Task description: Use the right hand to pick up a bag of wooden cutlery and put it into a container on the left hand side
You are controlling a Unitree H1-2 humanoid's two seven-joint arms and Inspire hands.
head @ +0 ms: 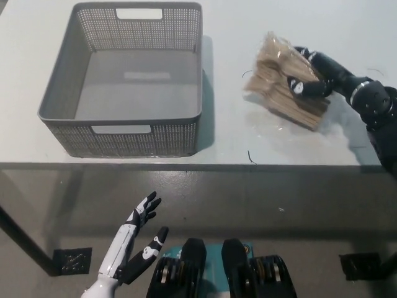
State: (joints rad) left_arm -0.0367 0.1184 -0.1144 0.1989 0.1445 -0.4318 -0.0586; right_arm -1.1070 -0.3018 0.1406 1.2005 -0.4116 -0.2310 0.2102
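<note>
A clear bag of wooden cutlery (282, 84) hangs tilted above the white table (248, 130), right of the basket. My black right hand (308, 73) is shut on the bag's right side, fingers wrapped over its top. The grey perforated basket (56, 87) stands at the table's left with nothing inside. My white left hand (131, 239) rests open low at the picture's lower left, below the table edge.
Small dark marks (249, 156) lie on the table near its front edge. The table's front edge (198, 164) runs across the middle of the picture. Dark floor shows below it.
</note>
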